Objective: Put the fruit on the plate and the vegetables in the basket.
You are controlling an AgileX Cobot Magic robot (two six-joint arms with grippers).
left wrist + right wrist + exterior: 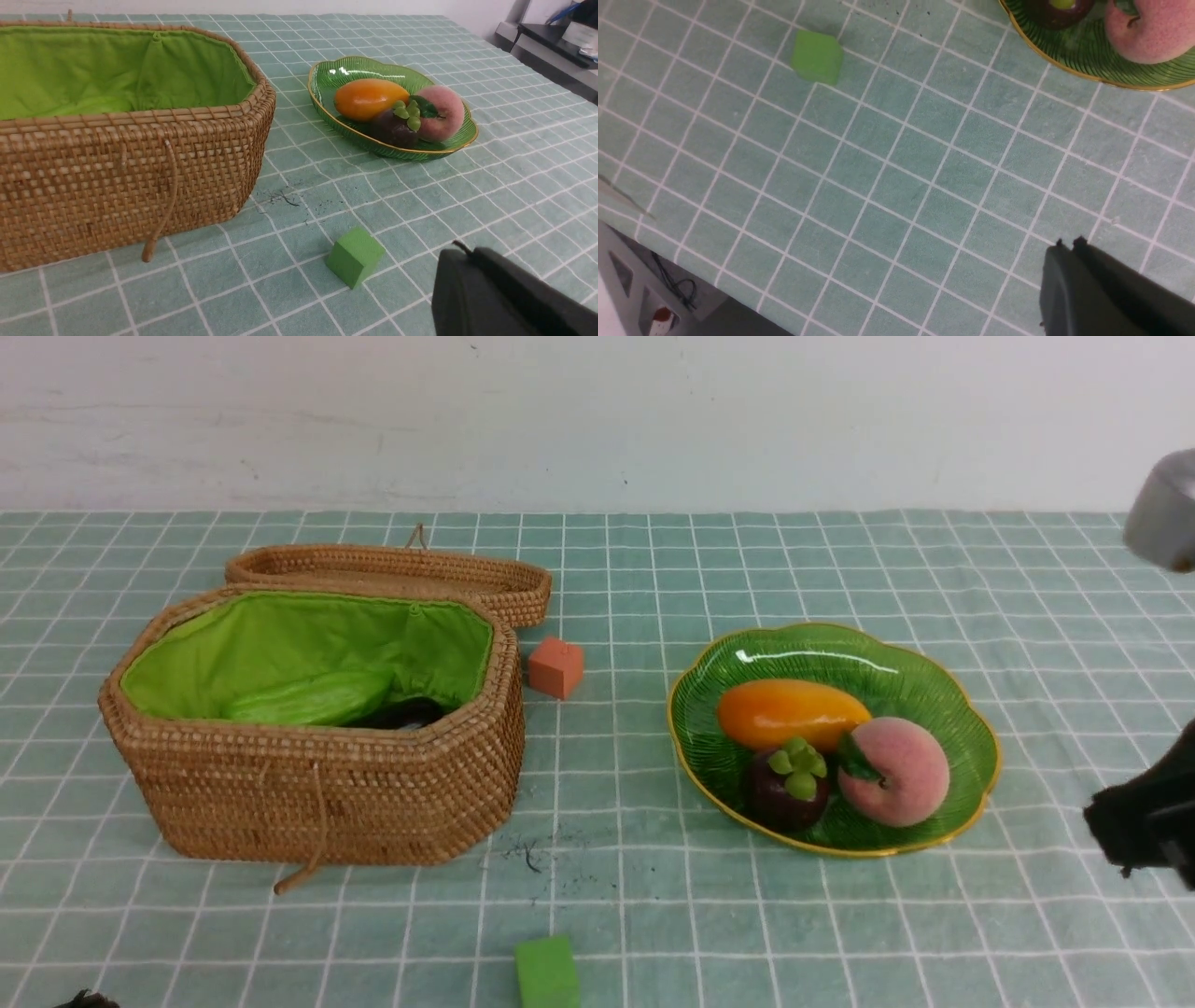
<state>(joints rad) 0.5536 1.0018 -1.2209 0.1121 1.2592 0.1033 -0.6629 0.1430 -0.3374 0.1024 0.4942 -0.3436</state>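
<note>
Front view alone shows orange-red cube [556, 666], basket's lid [392, 574]

The surface [840, 915] wore teal cloth gridded in white. The wicker basket [317, 793] was tan, lined bright green. The ribbed green plate [934, 681] had a gold rim, holding an orange-yellow mango [789, 712], pink peach [896, 770] and dark purple mangosteen [782, 793].

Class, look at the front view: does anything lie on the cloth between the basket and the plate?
Yes. The orange-red cube sits beside the basket's far corner, and the green cube lies nearer the camera. The rest of the strip straight between basket and plate shows bare cloth.
</note>
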